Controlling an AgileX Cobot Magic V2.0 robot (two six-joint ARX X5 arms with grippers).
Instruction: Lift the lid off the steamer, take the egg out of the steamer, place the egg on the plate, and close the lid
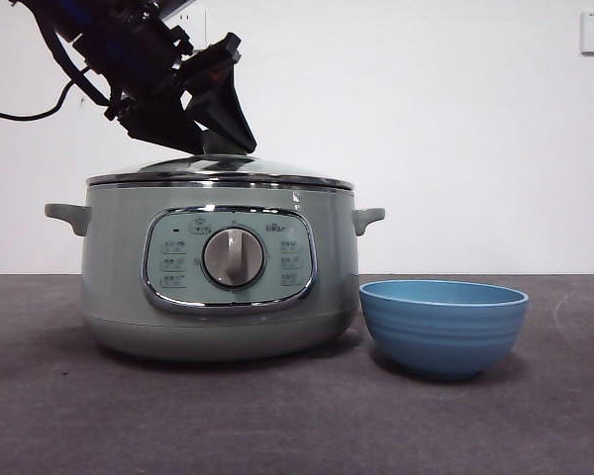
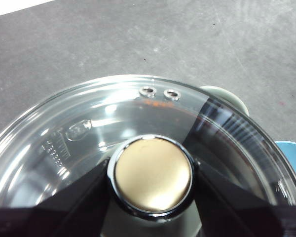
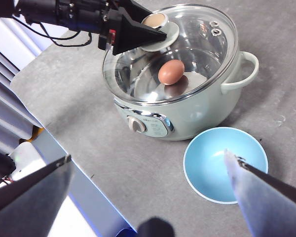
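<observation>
On a grey desk (image 1: 277,416) before a white wall stands the steamer (image 1: 218,272), a large pale green pot with a chrome-framed panel and a round dial facing the front view. Its lid (image 1: 221,170) sits closed on the rim; the wrist views show it as clear glass with a chrome edge, two small vent holes and a round gold-topped knob (image 2: 153,175) at its centre.

From about 11 o'clock in the front view the left hand (image 1: 216,139) reaches down to the top of the lid. Its two black jaws stand one at each side of the knob, pressed against it, so the hand is clamped on the knob with the lid resting on the pot.

Through the glass in the right wrist view, the brown egg (image 3: 171,71) lies on the steamer's floor, just beside the knob and below the left hand.

At 3 o'clock from the steamer, just beside it, sits the blue plate (image 1: 444,327), a deep ridged bowl, upright.

Off to the side of the plate hangs the right hand (image 3: 148,170), well off the desk, its jaws spread wide apart and holding nothing.
</observation>
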